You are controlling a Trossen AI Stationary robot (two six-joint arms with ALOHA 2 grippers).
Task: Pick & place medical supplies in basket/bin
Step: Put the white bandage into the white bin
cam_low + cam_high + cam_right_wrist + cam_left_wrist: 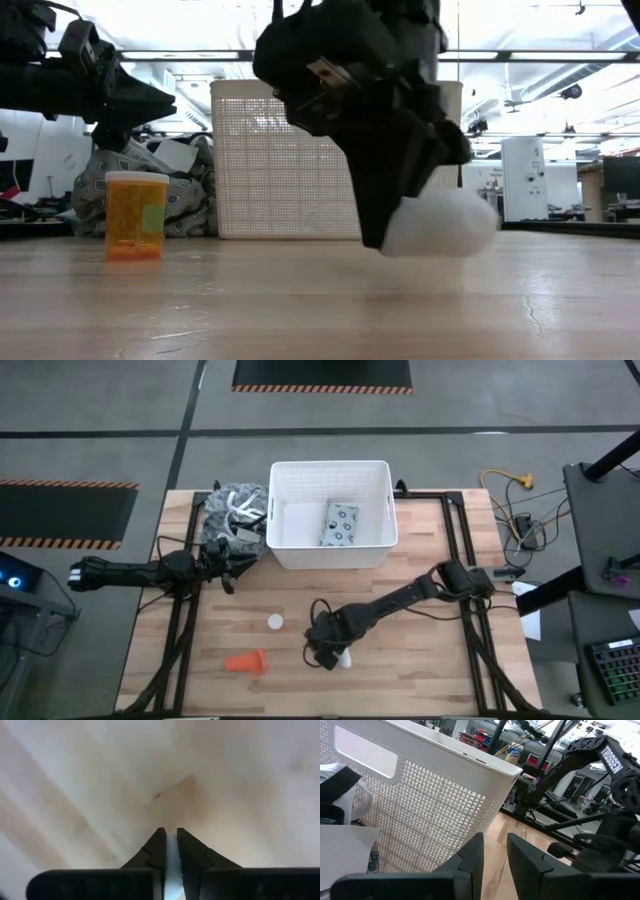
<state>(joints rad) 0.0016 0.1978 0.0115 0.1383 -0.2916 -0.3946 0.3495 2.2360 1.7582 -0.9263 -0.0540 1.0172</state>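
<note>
The right hand (330,652) is clamped on the short white cylinder (440,225) at the table (420,670), near the front edge, well short of the basket (331,555); left hand (228,572) waits by the cloth pile, fingers slightly apart.

Open table (420,660) between vial (246,661) and bin (331,515).

From here only one word reads: "TROSSEN", white capitals on the dark right arm (609,762) reaching over the bench's near edge. Nothing else carries legible lettering.
</note>
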